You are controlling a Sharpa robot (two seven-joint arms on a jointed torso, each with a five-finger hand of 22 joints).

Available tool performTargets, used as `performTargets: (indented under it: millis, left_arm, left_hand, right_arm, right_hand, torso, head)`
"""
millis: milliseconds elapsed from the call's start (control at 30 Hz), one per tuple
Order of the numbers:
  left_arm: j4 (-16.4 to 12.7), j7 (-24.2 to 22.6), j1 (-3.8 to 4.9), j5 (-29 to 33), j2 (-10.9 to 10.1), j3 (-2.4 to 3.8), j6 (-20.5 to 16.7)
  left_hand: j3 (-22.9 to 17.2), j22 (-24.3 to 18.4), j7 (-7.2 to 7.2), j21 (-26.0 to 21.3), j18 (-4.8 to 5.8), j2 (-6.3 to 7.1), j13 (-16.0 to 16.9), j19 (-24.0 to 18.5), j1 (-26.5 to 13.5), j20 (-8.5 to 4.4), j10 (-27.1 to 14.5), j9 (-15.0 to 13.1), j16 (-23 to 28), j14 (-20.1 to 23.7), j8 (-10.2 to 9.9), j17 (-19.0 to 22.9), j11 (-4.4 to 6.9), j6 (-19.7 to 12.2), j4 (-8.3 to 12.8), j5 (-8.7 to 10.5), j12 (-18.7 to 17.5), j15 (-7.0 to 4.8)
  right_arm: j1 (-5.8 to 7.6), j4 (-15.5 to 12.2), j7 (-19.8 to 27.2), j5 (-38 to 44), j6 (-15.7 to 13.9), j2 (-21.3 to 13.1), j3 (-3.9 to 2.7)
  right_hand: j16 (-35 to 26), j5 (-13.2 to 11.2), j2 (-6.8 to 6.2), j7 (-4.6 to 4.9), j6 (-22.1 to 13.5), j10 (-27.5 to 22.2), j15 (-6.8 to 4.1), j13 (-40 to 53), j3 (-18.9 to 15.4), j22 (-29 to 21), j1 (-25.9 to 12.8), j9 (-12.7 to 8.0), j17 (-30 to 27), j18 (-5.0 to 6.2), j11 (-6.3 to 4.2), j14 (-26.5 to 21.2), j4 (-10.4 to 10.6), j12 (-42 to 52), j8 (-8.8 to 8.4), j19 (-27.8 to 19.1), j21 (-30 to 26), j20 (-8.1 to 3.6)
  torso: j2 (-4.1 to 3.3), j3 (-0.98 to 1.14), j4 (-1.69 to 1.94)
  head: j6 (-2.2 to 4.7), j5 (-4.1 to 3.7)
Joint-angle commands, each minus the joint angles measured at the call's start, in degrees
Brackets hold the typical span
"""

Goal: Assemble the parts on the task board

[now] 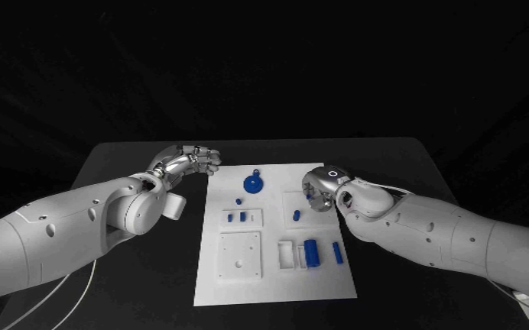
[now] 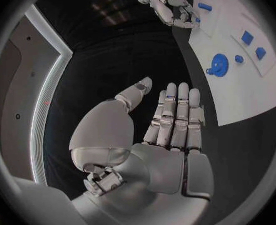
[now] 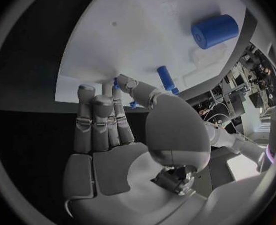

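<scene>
The white task board (image 1: 276, 269) lies in the middle of the black table. On it are a blue gear (image 1: 252, 185), two small blue blocks (image 1: 237, 216), a small blue piece (image 1: 296, 214), a blue cylinder (image 1: 313, 252) and a thin blue peg (image 1: 336, 251). My left hand (image 1: 189, 160) hovers over the table just left of the board's far corner. Its fingers (image 2: 175, 115) are straight and it holds nothing. My right hand (image 1: 322, 189) hangs over the board's far right part, fingertips (image 3: 94, 97) pointing down at the board (image 3: 144, 30). Its thumb covers part of a small blue piece (image 3: 116, 81).
The left wrist view shows the board (image 2: 250, 95) with the gear (image 2: 218, 65), and my right hand (image 2: 169, 5) beyond it. The cylinder (image 3: 214, 31) and peg (image 3: 166, 77) lie past my right fingertips. Bare black table (image 1: 132, 284) runs along both sides of the board.
</scene>
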State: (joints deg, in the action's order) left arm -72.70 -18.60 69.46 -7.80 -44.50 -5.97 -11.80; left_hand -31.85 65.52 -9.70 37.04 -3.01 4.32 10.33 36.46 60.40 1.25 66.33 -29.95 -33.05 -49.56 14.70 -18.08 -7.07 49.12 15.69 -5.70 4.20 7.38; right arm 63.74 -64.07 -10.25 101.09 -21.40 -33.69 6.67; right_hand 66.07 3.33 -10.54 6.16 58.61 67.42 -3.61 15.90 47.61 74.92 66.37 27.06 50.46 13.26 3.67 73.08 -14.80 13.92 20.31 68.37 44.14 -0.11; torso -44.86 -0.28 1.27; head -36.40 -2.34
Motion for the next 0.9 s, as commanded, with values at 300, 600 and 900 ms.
performTargets:
  millis: [300,600,900]
  left_arm:
    - [0.0,-0.2,0.04,0.4,0.0,0.04,0.7]
    - [0.2,-0.2,0.04,0.4,-0.1,0.04,0.6]
    - [0.2,-0.2,0.05,0.4,-0.2,0.04,0.5]
  left_hand:
    - [0.3,0.0,-0.25,-0.3,-0.61,-0.07,-0.1,-0.2,-0.2,0.41,-0.1,0.1,0.6,-0.3,0.2,-0.1,-0.67,-0.3,0.1,0.22,-0.3,0.14]
    - [0.3,0.1,-0.28,-0.4,-0.65,-0.02,-0.2,-0.2,-0.2,0.46,-0.2,0.1,0.7,-0.3,0.2,-0.2,-0.73,-0.4,0.2,0.22,-0.3,0.19]
    - [0.3,0.1,-0.29,-0.4,-0.67,0.0,-0.2,-0.2,-0.1,0.49,-0.2,0.1,0.8,-0.3,0.2,-0.2,-0.75,-0.4,0.2,0.21,-0.3,0.21]
  right_arm:
    - [-1.12,-0.4,1.4,-1.2,3.9,0.5,0.71]
    - [-1.12,-0.5,1.3,-1.7,3.5,0.5,0.72]
    - [-1.12,-0.5,1.0,-1.4,3.4,0.7,0.72]
  right_hand:
    - [0.0,-0.2,-1.14,0.52,-0.3,5.4,-0.37,0.0,-0.3,1.1,-1.4,-0.5,-0.2,1.74,-1.27,-0.4,-0.2,-1.4,-0.38,0.0,0.3,-0.16]
    - [0.0,-0.1,-3.84,0.81,-0.8,5.1,-0.1,0.3,-1.2,1.0,-3.4,-0.9,-0.4,1.74,-0.98,-0.2,1.6,-2.5,-0.9,0.2,0.3,-0.27]
    - [0.1,-0.3,-3.32,0.67,-0.5,5.4,-0.23,0.5,-1.0,1.0,-2.9,-0.9,-0.3,1.74,-1.11,-0.1,1.9,-2.6,-0.81,0.5,0.3,-0.52]
  torso:
    - [-0.02,-0.05,0.01]
    - [-0.02,0.03,-0.03]
    - [-0.05,0.06,-0.03]
  head:
    - [-0.09,0.04]
    - [-0.15,0.13]
    - [-0.15,0.19]
